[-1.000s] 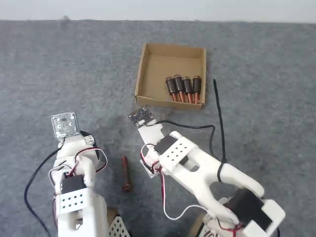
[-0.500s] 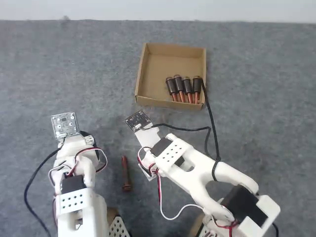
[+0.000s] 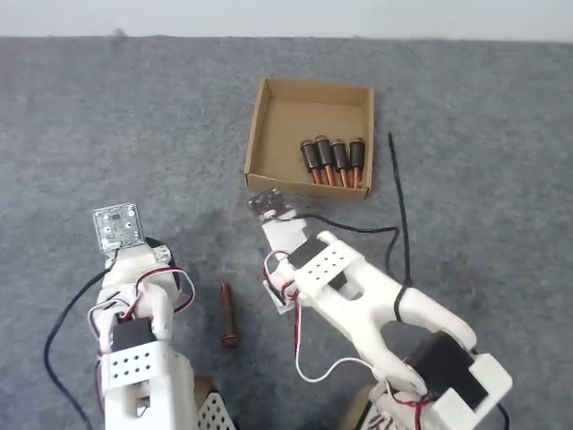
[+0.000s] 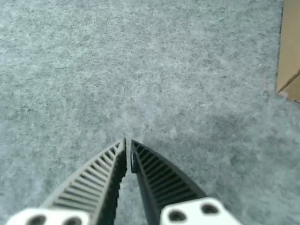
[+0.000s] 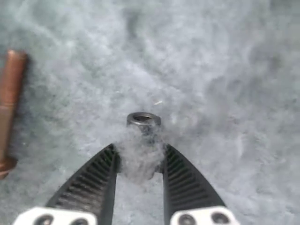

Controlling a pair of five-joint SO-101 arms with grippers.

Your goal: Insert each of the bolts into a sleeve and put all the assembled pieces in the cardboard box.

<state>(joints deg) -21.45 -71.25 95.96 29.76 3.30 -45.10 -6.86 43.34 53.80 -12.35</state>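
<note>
Soft, even light; faint shadows

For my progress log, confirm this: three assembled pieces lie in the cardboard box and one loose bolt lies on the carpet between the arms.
Not quite: the high view shows four assembled pieces, not three, in the cardboard box. The rest stands: one loose bolt lies on the carpet between the arms.

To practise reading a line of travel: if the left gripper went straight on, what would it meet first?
Probably only the grey carpet: the left gripper, shut, points at it, the cardboard box off to one side.
</note>
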